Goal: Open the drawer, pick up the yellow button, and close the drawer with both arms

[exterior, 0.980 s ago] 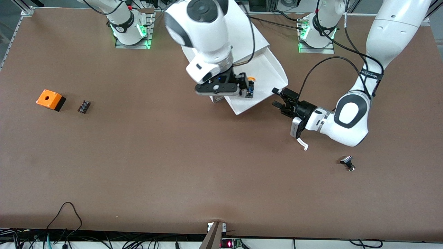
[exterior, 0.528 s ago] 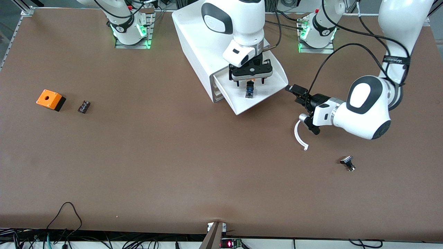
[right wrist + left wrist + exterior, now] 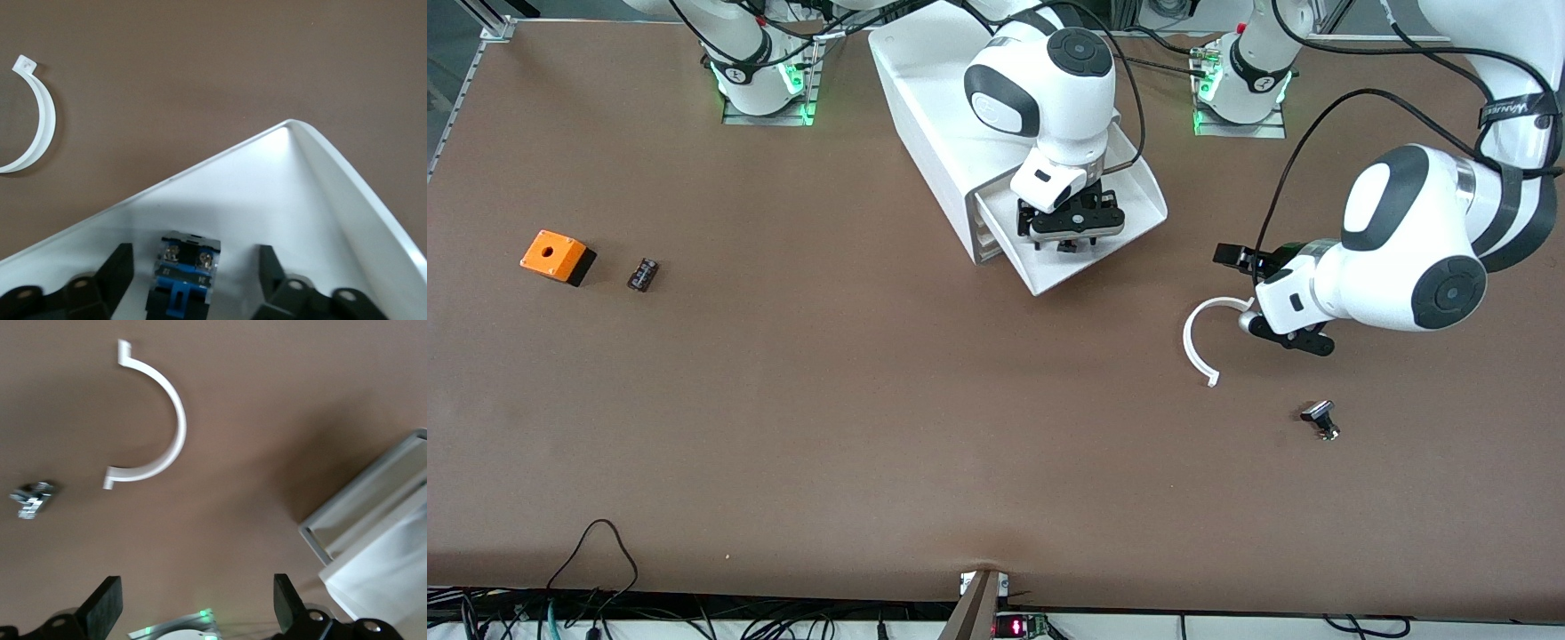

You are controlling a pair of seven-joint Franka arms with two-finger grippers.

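The white drawer (image 3: 1138,197) stands pulled out of its white cabinet (image 3: 925,107). The button (image 3: 1065,248) lies in the drawer; only its black-and-blue body (image 3: 183,273) shows, and its orange cap is hidden. My right gripper (image 3: 1066,242) is down in the drawer, open, its fingers on either side of the button without touching it; it also shows in the right wrist view (image 3: 193,270). My left gripper (image 3: 1258,300) is open and empty over bare table beside the drawer, toward the left arm's end; it also shows in the left wrist view (image 3: 193,610).
A white curved strip (image 3: 1192,342) lies on the table by the left gripper and shows in the left wrist view (image 3: 175,420). A small black-and-silver part (image 3: 1320,419) lies nearer the front camera. An orange box with a hole (image 3: 556,256) and a small black part (image 3: 642,273) lie toward the right arm's end.
My right gripper has swung over the button and come down into the drawer around it. My left gripper has drawn back from the drawer toward the left arm's end.
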